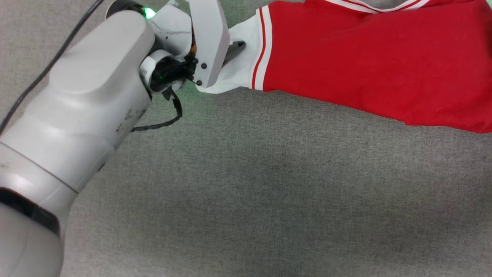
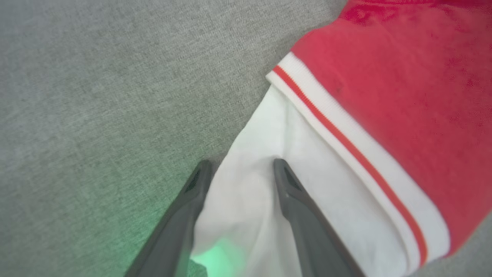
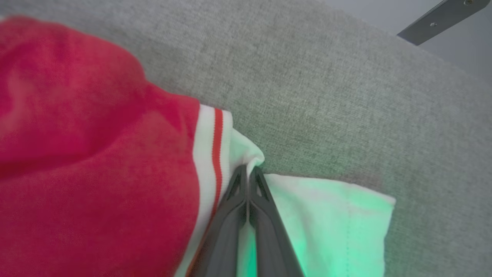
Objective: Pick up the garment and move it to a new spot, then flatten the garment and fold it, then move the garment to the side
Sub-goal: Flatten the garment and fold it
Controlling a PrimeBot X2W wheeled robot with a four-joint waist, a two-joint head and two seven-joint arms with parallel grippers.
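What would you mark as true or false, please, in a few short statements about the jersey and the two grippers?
1. The fingers of the left gripper stand apart with white lining between them. True.
2. The fingers of the right gripper are spread wide. False: they are pressed together, with the white lining puckered at their tips.
3. The jersey lies on a grey fabric surface. True.
4. The trim at the jersey's edge is blue and white. False: it is white with a red stripe.
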